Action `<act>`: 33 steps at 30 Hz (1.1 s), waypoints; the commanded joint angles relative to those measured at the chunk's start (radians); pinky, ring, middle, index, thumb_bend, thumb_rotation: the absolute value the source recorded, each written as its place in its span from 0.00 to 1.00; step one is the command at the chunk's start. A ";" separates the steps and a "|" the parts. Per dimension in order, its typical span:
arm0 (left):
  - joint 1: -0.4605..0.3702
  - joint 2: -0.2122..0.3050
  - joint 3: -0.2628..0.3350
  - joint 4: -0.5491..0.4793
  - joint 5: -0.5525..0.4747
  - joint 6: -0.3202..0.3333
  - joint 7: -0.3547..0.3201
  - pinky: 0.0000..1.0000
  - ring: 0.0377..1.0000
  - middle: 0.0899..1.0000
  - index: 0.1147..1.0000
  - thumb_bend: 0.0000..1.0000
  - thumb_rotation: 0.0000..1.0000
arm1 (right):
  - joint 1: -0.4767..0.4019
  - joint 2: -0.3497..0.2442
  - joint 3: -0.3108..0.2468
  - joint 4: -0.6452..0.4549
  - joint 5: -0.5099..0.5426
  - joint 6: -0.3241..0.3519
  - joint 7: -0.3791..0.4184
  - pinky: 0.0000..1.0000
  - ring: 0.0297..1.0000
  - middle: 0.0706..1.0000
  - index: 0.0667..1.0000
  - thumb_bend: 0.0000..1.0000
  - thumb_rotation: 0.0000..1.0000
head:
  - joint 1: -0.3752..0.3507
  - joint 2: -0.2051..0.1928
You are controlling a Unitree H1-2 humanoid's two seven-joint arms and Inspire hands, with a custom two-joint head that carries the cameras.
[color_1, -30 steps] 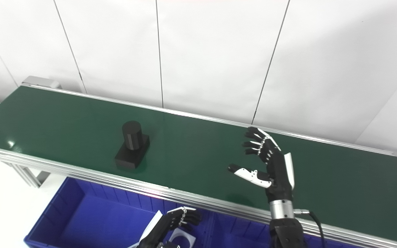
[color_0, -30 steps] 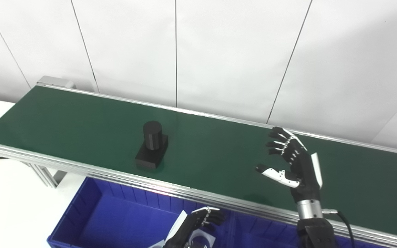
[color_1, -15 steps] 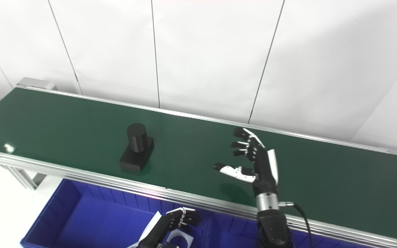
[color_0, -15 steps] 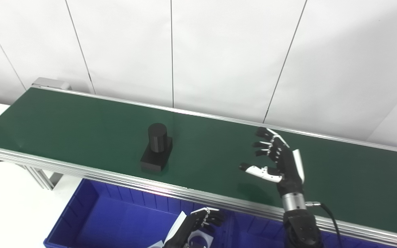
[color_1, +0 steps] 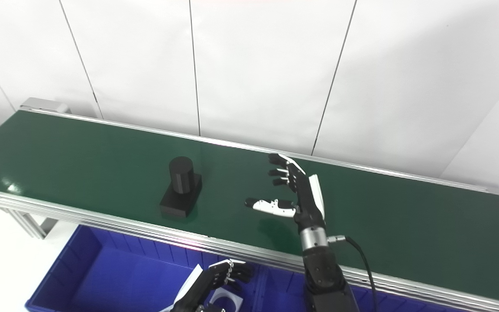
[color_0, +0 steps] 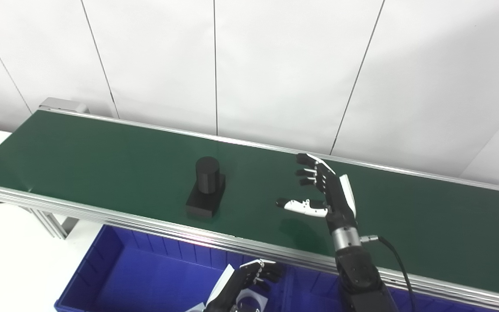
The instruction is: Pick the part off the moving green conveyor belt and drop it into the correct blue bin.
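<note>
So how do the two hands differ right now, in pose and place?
The right hand is raised over the belt, open, fingers spread toward the part; the left hand sits low over the blue bin, near the belt's front rail. The right hand shows whole; the left hand is cut by the picture's bottom edge, its fingers curled, so its state is unclear. Neither touches the part.

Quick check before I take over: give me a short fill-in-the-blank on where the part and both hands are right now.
1. The black part stands on the green ____.
2. The right hand hovers over the belt with its fingers ____, holding nothing.
3. The left hand sits low over the ____ bin.
4. The part is a cylinder upright on a ____ base.

Missing words: conveyor belt; open; blue; rectangular
</note>
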 commanded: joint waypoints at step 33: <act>-0.041 -0.030 -0.010 0.017 0.028 -0.037 0.026 0.58 0.65 0.66 0.64 0.81 0.06 | -0.156 -0.054 0.142 0.105 -0.187 0.050 -0.003 0.91 0.94 0.92 0.87 1.00 0.41 | 0.007 -0.008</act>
